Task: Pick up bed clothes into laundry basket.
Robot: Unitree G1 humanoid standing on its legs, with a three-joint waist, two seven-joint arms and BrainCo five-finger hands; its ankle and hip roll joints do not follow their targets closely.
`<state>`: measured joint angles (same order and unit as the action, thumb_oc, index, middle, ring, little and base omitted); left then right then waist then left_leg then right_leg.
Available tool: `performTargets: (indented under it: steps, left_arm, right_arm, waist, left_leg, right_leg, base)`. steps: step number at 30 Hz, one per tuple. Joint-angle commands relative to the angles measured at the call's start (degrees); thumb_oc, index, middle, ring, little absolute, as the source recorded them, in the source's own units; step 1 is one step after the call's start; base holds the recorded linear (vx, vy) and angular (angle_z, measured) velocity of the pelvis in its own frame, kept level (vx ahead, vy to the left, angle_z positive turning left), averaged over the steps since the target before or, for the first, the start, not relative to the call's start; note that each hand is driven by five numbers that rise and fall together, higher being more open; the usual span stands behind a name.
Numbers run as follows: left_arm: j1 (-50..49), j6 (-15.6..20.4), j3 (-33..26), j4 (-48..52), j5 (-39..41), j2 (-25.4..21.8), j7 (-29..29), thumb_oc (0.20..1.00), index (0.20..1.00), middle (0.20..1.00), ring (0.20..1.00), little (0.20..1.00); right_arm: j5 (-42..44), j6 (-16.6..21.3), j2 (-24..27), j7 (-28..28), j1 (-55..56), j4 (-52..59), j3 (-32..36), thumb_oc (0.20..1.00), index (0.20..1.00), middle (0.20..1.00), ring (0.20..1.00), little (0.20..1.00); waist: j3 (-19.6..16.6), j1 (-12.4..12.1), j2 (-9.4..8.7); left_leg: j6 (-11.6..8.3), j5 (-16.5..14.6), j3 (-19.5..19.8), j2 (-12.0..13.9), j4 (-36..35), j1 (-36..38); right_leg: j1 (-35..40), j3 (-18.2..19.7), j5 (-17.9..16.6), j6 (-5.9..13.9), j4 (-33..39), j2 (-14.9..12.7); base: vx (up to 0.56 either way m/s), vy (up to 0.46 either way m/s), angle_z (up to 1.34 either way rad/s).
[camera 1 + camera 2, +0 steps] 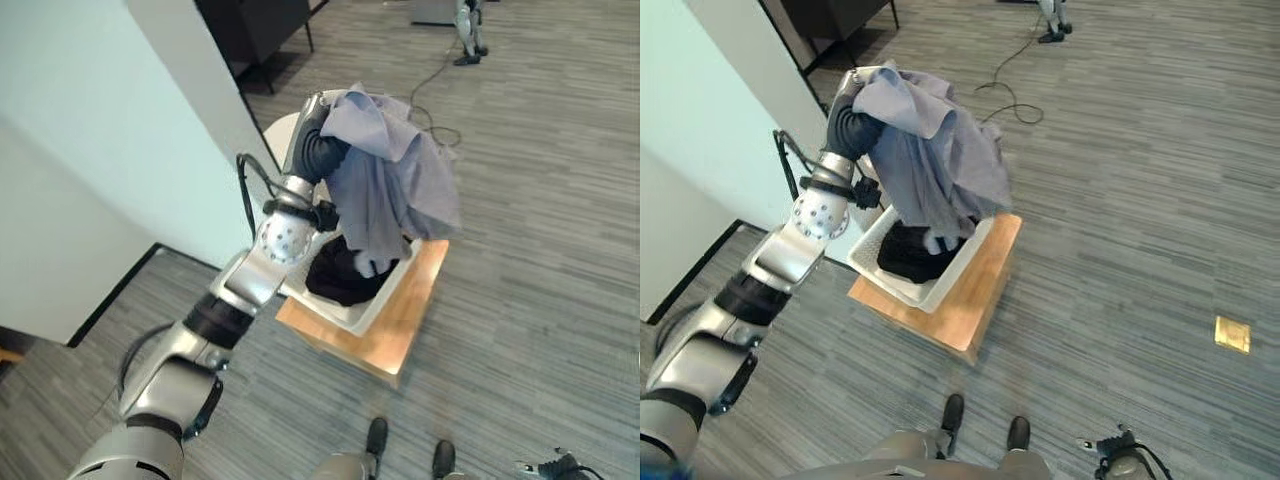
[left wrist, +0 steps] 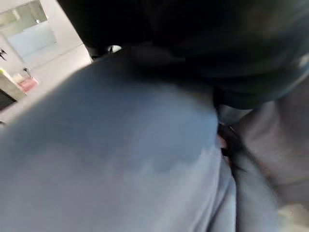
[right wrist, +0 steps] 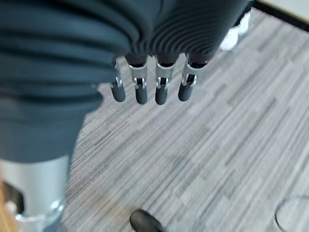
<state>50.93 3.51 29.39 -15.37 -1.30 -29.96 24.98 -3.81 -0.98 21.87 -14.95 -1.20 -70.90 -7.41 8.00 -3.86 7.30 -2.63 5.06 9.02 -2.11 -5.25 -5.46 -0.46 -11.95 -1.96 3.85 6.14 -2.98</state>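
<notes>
A large grey-blue cloth [image 1: 390,180] hangs from my raised left hand [image 1: 318,112] and drapes down over a white laundry basket [image 1: 365,315]. The cloth's lower end reaches into the basket, on top of dark clothes [image 1: 338,278] lying inside. The same cloth [image 2: 120,159] lies right across the left wrist view and covers the hand there. My right hand [image 3: 149,92] hangs low over the bare floor with straight fingers and nothing in it.
The basket stands on a low wooden platform [image 1: 405,335] beside a pale wall [image 1: 90,150]. Dark furniture [image 1: 255,30] stands at the back. A pair of legs [image 1: 468,30] and a cable [image 1: 432,80] show far off on the grey plank floor. A brass floor plate [image 1: 1230,333] lies to the right.
</notes>
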Motion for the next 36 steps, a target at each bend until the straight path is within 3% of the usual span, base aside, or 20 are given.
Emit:
performTargets:
  steps: [1, 7, 17, 21, 22, 24, 25, 27, 30, 34, 35, 36]
  left_arm:
    - [13.9, -0.4, -0.2, -10.0, -2.6, -3.4, 5.6, 0.2, 0.2, 0.2, 0.2, 0.2]
    - [23.5, -2.5, 4.1, -23.5, -4.3, -6.6, 7.7, 0.2, 0.2, 0.2, 0.2, 0.2]
    - [30.2, -4.4, 8.7, -30.5, -8.9, -8.0, 9.1, 0.2, 0.2, 0.2, 0.2, 0.2]
    - [28.5, -4.9, 7.8, -30.0, -10.0, -6.5, 9.0, 0.2, 0.2, 0.2, 0.2, 0.2]
    - [26.9, -5.7, 7.3, -29.4, -11.4, -5.0, 8.9, 0.2, 0.2, 0.2, 0.2, 0.2]
    - [26.1, -6.7, 7.2, -29.4, -13.5, -4.7, 8.9, 0.2, 0.2, 0.2, 0.2, 0.2]
    - [24.9, -8.6, 7.6, -33.3, -16.4, -3.0, 8.6, 0.2, 0.2, 0.2, 0.2, 0.2]
    - [24.5, -9.5, 8.4, -37.1, -18.0, -1.6, 8.1, 0.2, 0.2, 0.2, 0.2, 0.2]
    - [21.9, -10.1, 8.9, -47.1, -20.2, 4.2, 7.6, 0.2, 0.2, 0.2, 0.2, 0.2]
    - [17.5, -10.7, 7.4, -49.1, -20.6, 5.2, 8.6, 0.2, 0.2, 0.2, 0.2, 0.2]
    - [16.8, -10.7, 6.9, -49.3, -20.3, 5.2, 8.8, 0.338, 0.338, 0.338, 0.338, 0.338]
    - [16.0, -10.7, 6.3, -49.5, -20.0, 5.3, 9.0, 0.947, 0.947, 0.947, 0.947, 0.947]
  right_arm:
    - [2.6, 0.9, 0.2, 0.0, -1.9, 0.6, -2.0, 1.0, 1.0, 1.0, 1.0, 1.0]
    - [3.5, 1.7, -1.0, -1.7, -5.2, 2.3, -4.2, 1.0, 1.0, 1.0, 1.0, 1.0]
    - [3.7, 2.8, -2.4, -2.9, -5.4, 3.7, -6.1, 1.0, 1.0, 1.0, 1.0, 1.0]
    - [3.1, 2.2, -3.2, -3.0, -4.8, 2.5, -6.8, 1.0, 1.0, 1.0, 1.0, 1.0]
    - [3.4, 1.6, -2.8, -3.8, -7.4, 2.1, -7.4, 1.0, 1.0, 1.0, 1.0, 1.0]
    - [2.4, 2.7, -2.5, -3.2, -5.8, 2.9, -7.9, 1.0, 1.0, 1.0, 1.0, 1.0]
    - [1.8, 2.9, -2.7, -3.2, -4.5, 3.4, -8.1, 1.0, 1.0, 1.0, 1.0, 1.0]
    - [1.4, 3.1, -2.9, -3.5, -4.4, 3.2, -8.4, 1.0, 1.0, 1.0, 1.0, 1.0]
    - [-0.5, 3.0, -3.9, -5.1, -6.2, 3.2, -11.2, 1.0, 1.0, 1.0, 1.0, 1.0]
    - [-2.1, 3.3, -4.4, -5.4, -6.8, 4.0, -13.3, 1.0, 1.0, 1.0, 1.0, 1.0]
    - [-2.3, 3.4, -4.4, -5.4, -6.9, 4.4, -13.8, 1.0, 1.0, 1.0, 1.0, 1.0]
    - [-2.5, 3.7, -4.6, -5.4, -7.0, 4.7, -14.3, 1.0, 1.0, 1.0, 1.0, 1.0]
  waist:
    - [0.1, -0.7, -3.39]
    - [0.4, 1.1, -4.39]
    - [0.6, 2.3, -5.93]
    - [1.2, 2.0, -6.45]
    - [1.3, 0.9, -6.72]
    - [1.5, 0.9, -6.89]
    - [2.1, 1.2, -7.6]
    - [2.7, 1.5, -8.04]
    - [4.1, 1.3, -10.14]
    - [4.5, 0.8, -10.94]
    - [4.7, 0.6, -11.11]
    - [5.1, 0.5, -11.29]
  left_leg:
    - [-2.85, -3.1, -0.3, 3.6, 0.2, 1.3]
    - [-2.62, -3.4, -1.5, 4.0, 0.2, 0.9]
    - [-2.32, -3.8, -2.1, 4.0, 0.2, 0.2]
    - [-2.36, -3.6, -1.8, 4.0, 0.2, -0.6]
    - [-2.54, -3.2, -1.3, 3.9, 0.2, -1.1]
    - [-2.48, -3.1, -1.1, 4.0, 0.2, -1.5]
    - [-2.45, -2.9, -1.4, 4.2, 0.2, -2.1]
    - [-2.48, -2.7, -1.4, 4.4, 0.2, -2.6]
    - [-2.79, -1.8, -1.3, 5.3, 0.2, -5.8]
    - [-2.83, -1.6, -2.2, 5.6, 0.2, -6.7]
    - [-2.86, -1.5, -2.5, 5.7, 0.2, -6.9]
    - [-2.86, -1.5, -2.6, 5.7, 0.2, -7.0]
  right_leg:
    - [1.8, -1.2, 1.7, 5.95, -1.1, -5.8]
    - [0.4, 0.1, 1.2, 6.06, -1.1, -5.5]
    - [-1.0, 0.8, 0.5, 6.43, -1.1, -5.5]
    - [-1.5, 0.2, 0.3, 6.53, -1.1, -5.6]
    - [-1.6, -0.4, 0.3, 6.49, -1.1, -5.6]
    - [-1.8, -0.6, 0.3, 6.52, -1.1, -5.6]
    - [-2.4, -0.3, 0.1, 6.45, -1.1, -5.3]
    - [-2.9, -0.3, -0.1, 6.45, -1.1, -5.1]
    - [-5.9, -0.5, -1.1, 6.76, -1.1, -4.4]
    - [-7.4, 0.0, -1.7, 7.03, -1.1, -4.1]
    - [-7.7, 0.3, -1.9, 7.05, -1.1, -4.1]
    - [-8.0, 0.4, -2.0, 7.08, -1.1, -4.1]
  base:
    - [0.0, -0.01, -0.1]
    - [-0.01, -0.005, -0.18]
    - [0.0, 0.003, -0.03]
    - [0.0, 0.011, 0.02]
    - [-0.01, 0.007, 0.04]
    - [-0.01, 0.013, 0.04]
    - [-0.01, 0.024, 0.07]
    - [-0.05, 0.021, 0.02]
    - [-0.06, 0.022, -0.05]
    - [-0.03, 0.03, -0.1]
    - [-0.05, 0.041, -0.15]
    - [-0.04, 0.036, -0.17]
